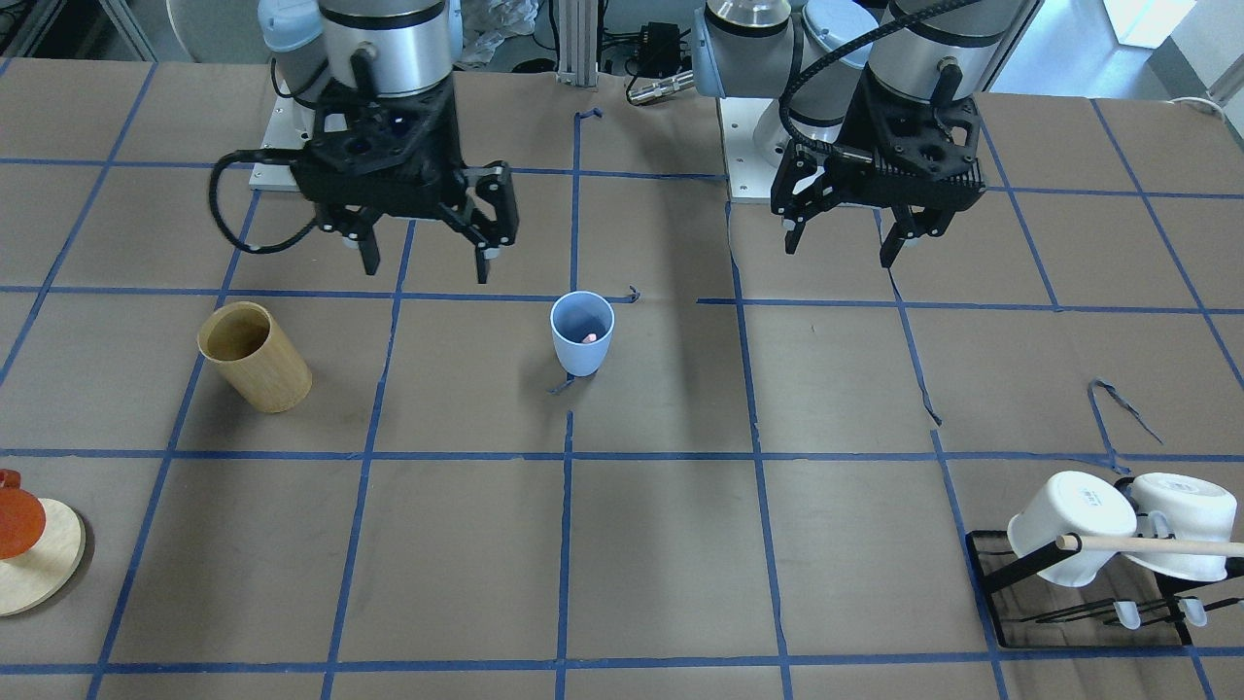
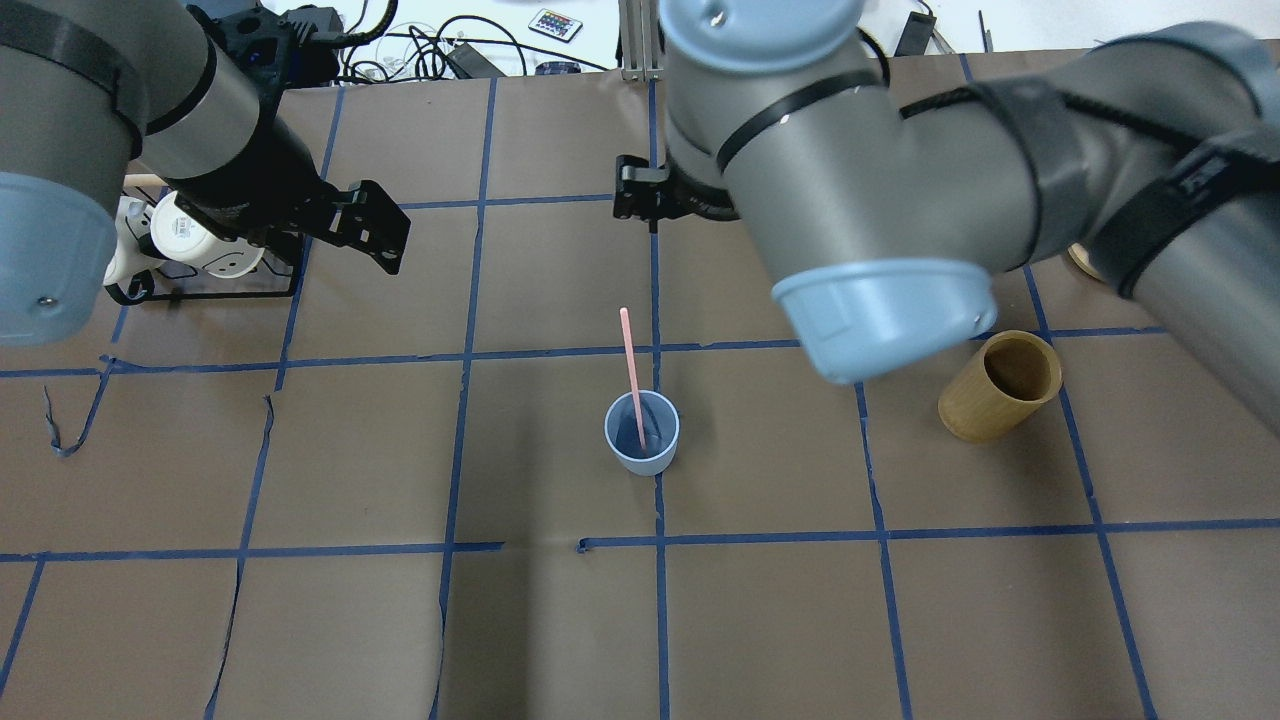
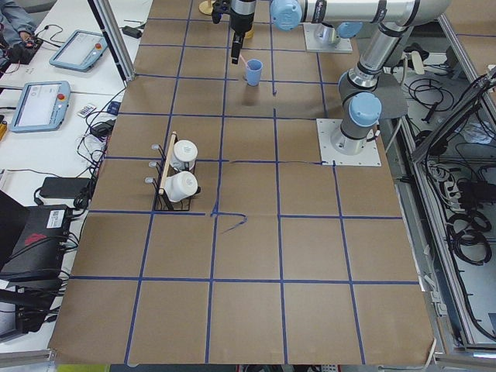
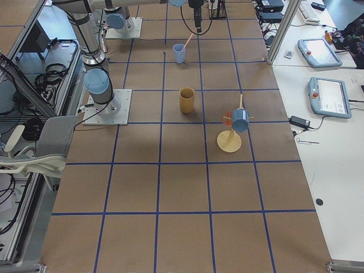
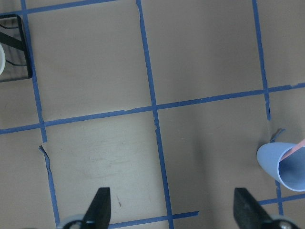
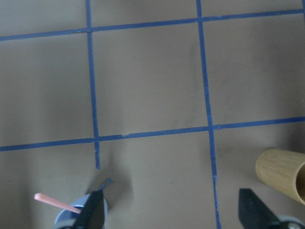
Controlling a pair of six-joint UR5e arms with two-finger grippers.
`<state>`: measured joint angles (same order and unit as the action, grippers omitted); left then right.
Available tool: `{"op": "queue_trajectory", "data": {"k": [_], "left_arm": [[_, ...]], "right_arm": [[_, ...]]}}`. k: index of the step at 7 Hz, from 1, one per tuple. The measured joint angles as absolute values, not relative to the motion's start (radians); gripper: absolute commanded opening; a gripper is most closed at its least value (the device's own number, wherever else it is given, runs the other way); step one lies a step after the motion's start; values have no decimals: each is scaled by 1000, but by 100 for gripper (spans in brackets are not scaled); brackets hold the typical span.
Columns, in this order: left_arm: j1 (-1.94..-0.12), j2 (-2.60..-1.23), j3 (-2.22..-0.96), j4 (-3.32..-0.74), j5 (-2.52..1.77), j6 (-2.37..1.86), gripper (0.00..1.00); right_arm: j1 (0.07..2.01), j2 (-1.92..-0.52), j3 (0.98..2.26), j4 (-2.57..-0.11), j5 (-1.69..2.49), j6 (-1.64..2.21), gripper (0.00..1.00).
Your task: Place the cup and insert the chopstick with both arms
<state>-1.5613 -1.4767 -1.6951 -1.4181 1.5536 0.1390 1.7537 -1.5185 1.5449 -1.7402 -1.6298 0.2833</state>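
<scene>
The blue cup (image 2: 641,433) stands upright near the middle of the table (image 2: 760,620), on one of the blue tape lines, and the pink chopstick (image 2: 632,375) is already inside it. In the overhead view, the stick's lower end rests in the cup and its long axis leans toward 12 o'clock, away from the robot's base. Both grippers hang above the table with nothing in them. The right gripper (image 1: 428,270) has its fingers spread wide, and so does the left gripper (image 1: 841,253). From the cup in the overhead view, the right gripper sits at about 12 o'clock and the left at about 10 o'clock, farther off, so the right arm is the nearer one. Its wrist camera shows the cup's rim just beside one fingertip at the frame's lower left, while the left wrist camera catches the cup only at its right edge, near 4 o'clock. A bamboo cup (image 2: 1000,388) stands at 3 o'clock from the blue cup, well apart, and a mug rack (image 1: 1069,574) stands far out on the left arm's side. With the cup placed and the stick seated, the task looks finished; any next move would only need to clear that tilted stick.
</scene>
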Motion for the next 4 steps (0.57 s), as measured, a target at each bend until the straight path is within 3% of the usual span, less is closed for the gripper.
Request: {"op": "queue_trajectory", "data": {"k": [4], "left_arm": [[-1563,-1477,-1695,-1418,1553,103,100]], "right_arm": [[1611,-1543,1536,-1520,-1622,135,100]]}}
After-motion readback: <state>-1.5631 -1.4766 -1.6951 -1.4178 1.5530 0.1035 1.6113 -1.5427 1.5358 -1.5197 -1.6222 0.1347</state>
